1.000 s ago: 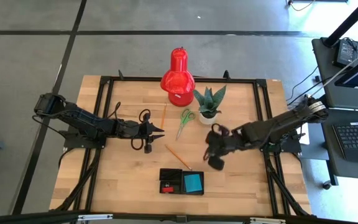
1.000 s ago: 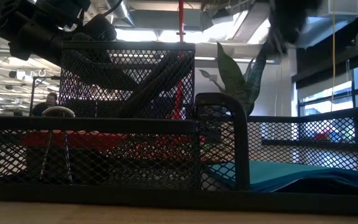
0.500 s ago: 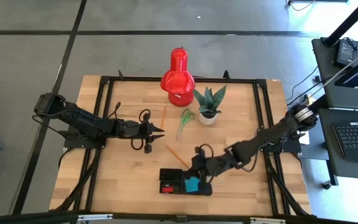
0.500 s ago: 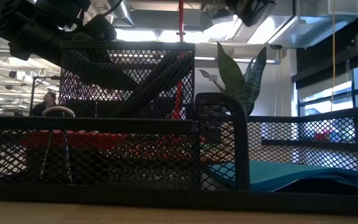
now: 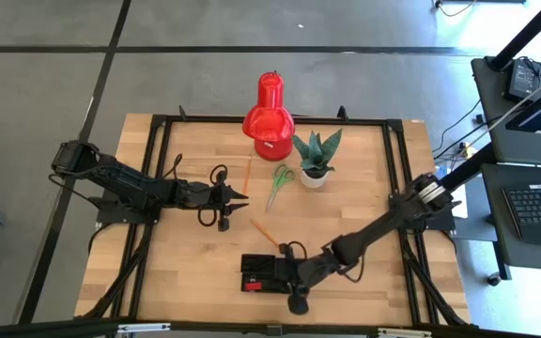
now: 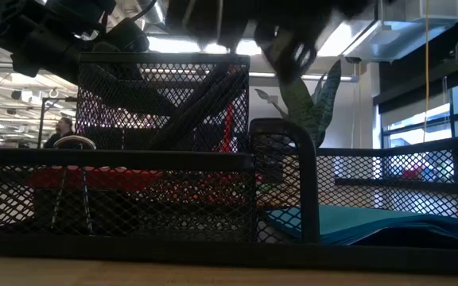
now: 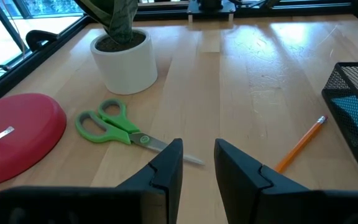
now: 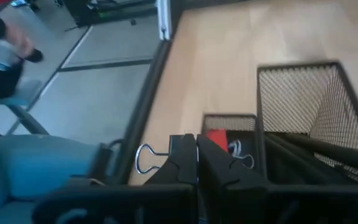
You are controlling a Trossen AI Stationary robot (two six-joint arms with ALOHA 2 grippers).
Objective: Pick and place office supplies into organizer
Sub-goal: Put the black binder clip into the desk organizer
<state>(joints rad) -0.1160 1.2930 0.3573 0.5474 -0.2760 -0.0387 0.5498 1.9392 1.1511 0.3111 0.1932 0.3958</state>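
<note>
The black mesh organizer (image 5: 255, 264) sits near the table's near edge, with a small red piece (image 8: 215, 138) in its low compartment and a blue note pad (image 6: 356, 222) in the other. My right gripper (image 5: 280, 276) hovers over it, shut on a black clip (image 8: 183, 144). My left gripper (image 7: 197, 155) is open at mid-table, left of the green-handled scissors (image 7: 115, 127). One orange pencil (image 5: 269, 235) lies just beyond the organizer, another (image 5: 248, 175) beside the scissors. My right gripper pinches the black clip by its body (image 8: 183, 144) between the two fingertips. Its wire loop (image 8: 145, 159) sticks out to one side. The fingers come slanting down from the table's right. The clip is lifted clear, above the organizer's low compartment.
The big red lamp (image 5: 269, 111) and the white-potted plant (image 5: 314, 160) stand toward the far edge. The organizer's tall mesh cup (image 8: 309, 106) rises right beside my right fingers. Bare wood lies left of the organizer and along the right side.
My right gripper has swung from the table's right middle toward the near edge and left, and now hangs over the organizer. It has stayed shut.
</note>
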